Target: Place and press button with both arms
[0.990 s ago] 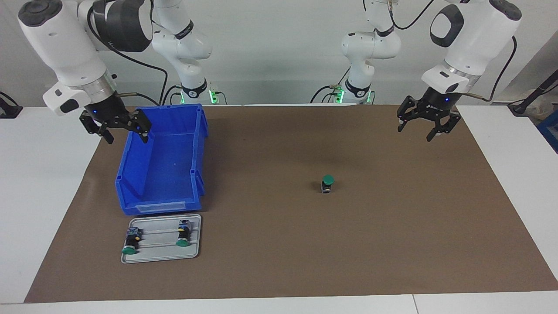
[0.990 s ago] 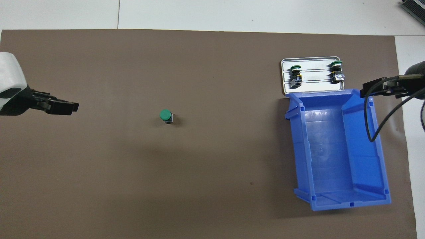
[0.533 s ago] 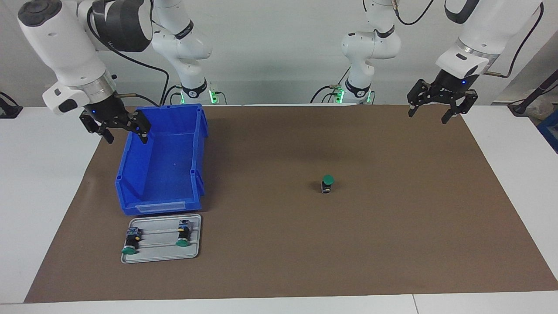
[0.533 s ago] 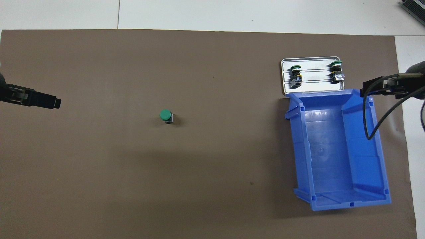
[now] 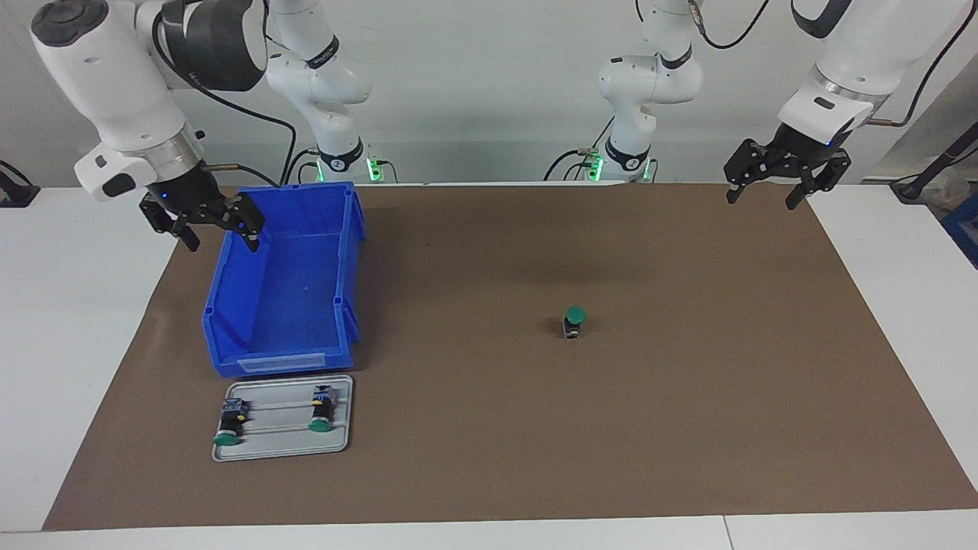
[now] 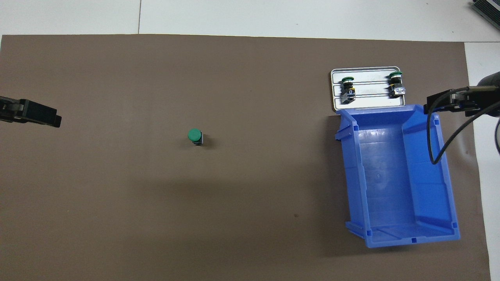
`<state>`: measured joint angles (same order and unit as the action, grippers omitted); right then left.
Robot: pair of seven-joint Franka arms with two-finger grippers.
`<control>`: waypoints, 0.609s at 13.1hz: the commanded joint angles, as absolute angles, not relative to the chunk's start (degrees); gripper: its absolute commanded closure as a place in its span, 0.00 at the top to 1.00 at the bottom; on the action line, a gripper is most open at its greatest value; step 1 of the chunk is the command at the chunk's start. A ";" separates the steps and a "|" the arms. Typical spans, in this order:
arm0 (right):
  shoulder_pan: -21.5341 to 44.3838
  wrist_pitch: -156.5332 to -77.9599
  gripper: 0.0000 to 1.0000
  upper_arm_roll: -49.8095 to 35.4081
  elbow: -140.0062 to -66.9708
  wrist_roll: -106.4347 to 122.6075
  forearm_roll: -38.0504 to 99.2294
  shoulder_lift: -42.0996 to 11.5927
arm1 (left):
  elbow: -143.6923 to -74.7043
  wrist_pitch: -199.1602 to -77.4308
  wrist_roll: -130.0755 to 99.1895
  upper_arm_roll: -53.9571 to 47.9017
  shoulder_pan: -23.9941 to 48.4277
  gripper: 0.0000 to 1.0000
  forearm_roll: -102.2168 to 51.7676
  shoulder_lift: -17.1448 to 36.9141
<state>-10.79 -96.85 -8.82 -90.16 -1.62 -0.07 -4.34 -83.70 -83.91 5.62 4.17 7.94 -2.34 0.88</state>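
Button (image 5: 574,321) stands upright, well apart from both open grippers.

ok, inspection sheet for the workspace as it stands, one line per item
Surface: brown mat over a white table.
Job's things: one button upright on the mat, green cap up, nothing touching it; two more buttons lying on the metal tray.
Clutter: blue bin, nothing seen in it, tray beside it.
Grippers: left gripper open, raised over the mat's edge; right gripper open, over the bin's rim. Both hold nothing.
Cables: black cable hangs over the bin.
Surroundings: two more white robot arms behind the mat, a black device at the table's corner.
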 commanded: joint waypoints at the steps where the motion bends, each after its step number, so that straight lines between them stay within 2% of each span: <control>1: -11.51 -97.12 1.00 -9.14 -91.84 -2.37 0.79 -2.90 | -87.53 -82.18 4.31 4.31 8.61 1.00 -0.88 -2.10; 8: -11.60 -97.21 1.00 -9.14 -91.85 -4.39 0.79 -2.90 | -90.17 -83.76 3.69 4.31 8.61 1.00 -0.88 -3.34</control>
